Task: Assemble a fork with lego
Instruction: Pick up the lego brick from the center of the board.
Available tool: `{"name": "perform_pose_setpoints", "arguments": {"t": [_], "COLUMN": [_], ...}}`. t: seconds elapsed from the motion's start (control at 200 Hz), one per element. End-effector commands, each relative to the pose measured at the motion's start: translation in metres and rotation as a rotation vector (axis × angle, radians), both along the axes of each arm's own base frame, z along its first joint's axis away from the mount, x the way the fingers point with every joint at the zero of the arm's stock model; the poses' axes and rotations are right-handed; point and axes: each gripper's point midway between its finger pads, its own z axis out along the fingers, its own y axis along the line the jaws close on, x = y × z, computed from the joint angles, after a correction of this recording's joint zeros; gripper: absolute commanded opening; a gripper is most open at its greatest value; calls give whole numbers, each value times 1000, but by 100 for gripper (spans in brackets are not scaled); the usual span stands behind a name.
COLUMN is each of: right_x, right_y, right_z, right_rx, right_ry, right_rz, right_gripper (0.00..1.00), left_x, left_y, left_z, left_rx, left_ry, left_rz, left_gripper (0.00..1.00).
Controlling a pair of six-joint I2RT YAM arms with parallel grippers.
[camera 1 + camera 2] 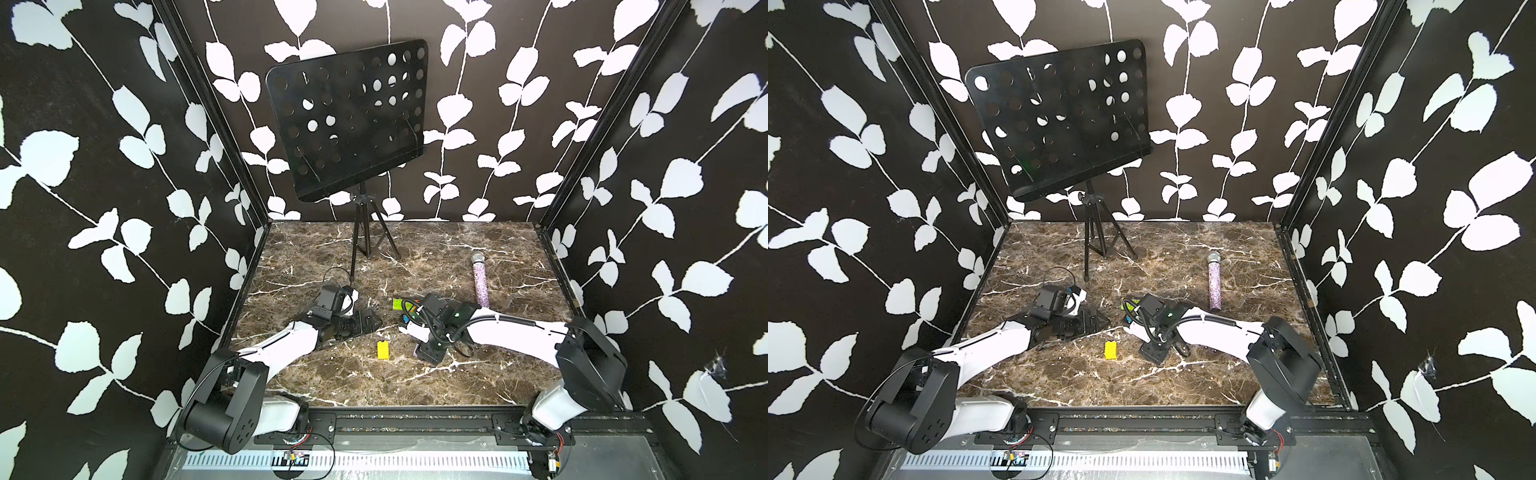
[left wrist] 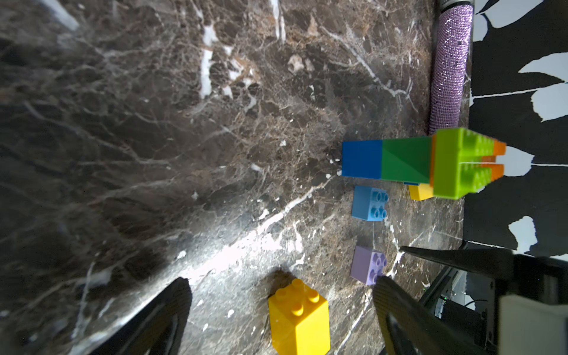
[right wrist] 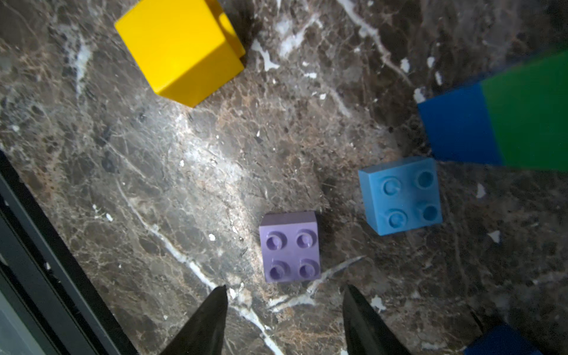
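Black fingertips of the right claw are filling the near edge of the right wrist view. They are standing partly open and gripping nothing. Just ahead of the tips, in line with the gap, one lilac brick is sitting studs up on the marble bench, touching neither finger. Further ahead and to one side, one light blue brick is also sitting studs up, apart from the lilac one.

Beyond the light blue brick, the fork is standing on end with its long axis upright. Its blue end is resting on the bench, green is sitting above that, and a lime and orange head is pointing up with studs on top. No prongs are showing on it.

The left claw is spread wide and holding nothing. In its wrist view, one yellow brick is lying on its side between the two fingers, touching neither. A second yellow piece is showing partly behind the fork. A dark blue piece is showing only as a corner beside the right claw.

One glittery microphone is lying well beyond the fork. One black music stand is standing at the far end of the bench.
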Motion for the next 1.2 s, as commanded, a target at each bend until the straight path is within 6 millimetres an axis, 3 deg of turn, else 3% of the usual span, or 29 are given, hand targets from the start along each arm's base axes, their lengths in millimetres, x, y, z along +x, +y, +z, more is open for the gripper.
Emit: {"name": "perform_pose_setpoints", "arguments": {"t": [0.0,0.285,0.48,0.655,0.95,1.195], "right_x": [-2,-8,-11,-13,-4,-17], "right_y": [-4,23,24,46,64,82], "right_z": [-3,2,-4,12,24,41], "right_rx": [-68,29,10,105,174,280], "right_ry": [-2,46,70,102,103,173], "right_rz": [34,60,59,49,-28,6], "right_gripper": [59,58,58,58,56,58], "left_x": [-5,-20,-26,-29,-42,-47], "left_y": [2,8,11,16,23,21], "left_z": [1,-11,-14,-17,-24,-21], "left_rx": [-16,-21,-21,-10,-23,-58], "left_ry": [0,66,76,79,115,129], "left_rz": [6,42,55,81,137,146], "left_gripper": [94,85,85,84,78,69]}}
